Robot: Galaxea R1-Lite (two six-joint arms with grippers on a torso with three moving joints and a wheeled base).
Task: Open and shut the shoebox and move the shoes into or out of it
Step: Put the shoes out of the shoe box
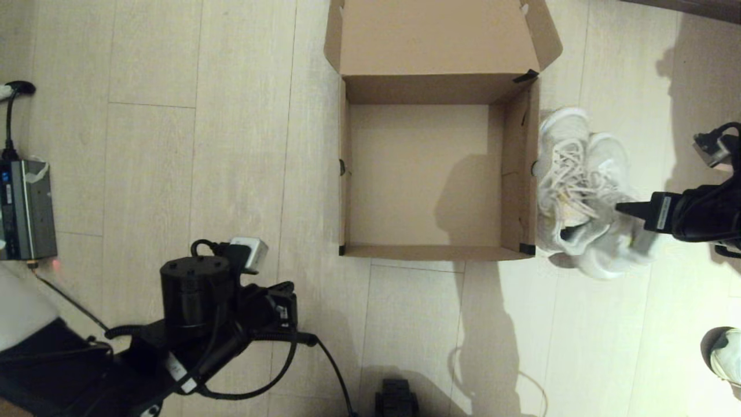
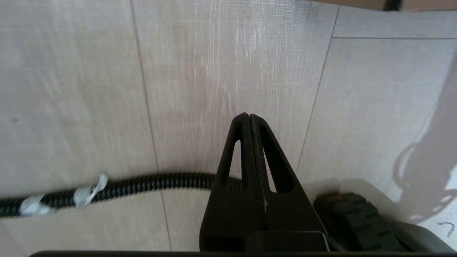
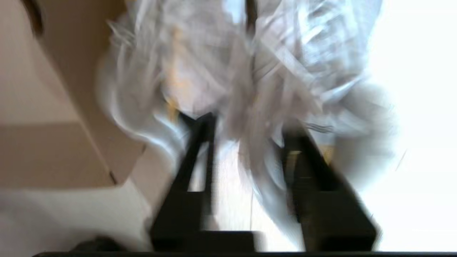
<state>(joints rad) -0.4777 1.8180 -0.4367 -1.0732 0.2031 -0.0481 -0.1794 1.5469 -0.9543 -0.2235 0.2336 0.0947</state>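
Head view: the shoebox point(image 1: 425, 174) sits at upper centre of the frame on the pale plank floor point(image 1: 202, 145), lid flap folded back toward the top edge, interior bare. So the opening step looks done; nothing is inside yet.

The shoes point(image 1: 582, 191) lie as a pair on the floor just outside the box's right wall, at centre right of the frame, touching or nearly touching the cardboard. White and pale grey mesh, loose white laces tangled across the tops, a hint of yellow near the tongues. They look soft and floppy; a grip on upper or laces may let them sag or swing.

The right gripper point(image 1: 622, 208) reaches in from the right edge and is at the shoes. In the right wrist view its fingers point(image 3: 192, 160) stand spread with shoe material and laces between them; not clenched, so no firm hold is shown. That view is smeared, so contact is uncertain.

The left gripper point(image 2: 250, 119) is moving at lower left, well apart from the box, fingers pressed together on nothing, above a black cable point(image 2: 142, 184).

Left to do, by my reading: grasp the shoes, lift over the wall, set inside, close the lid.
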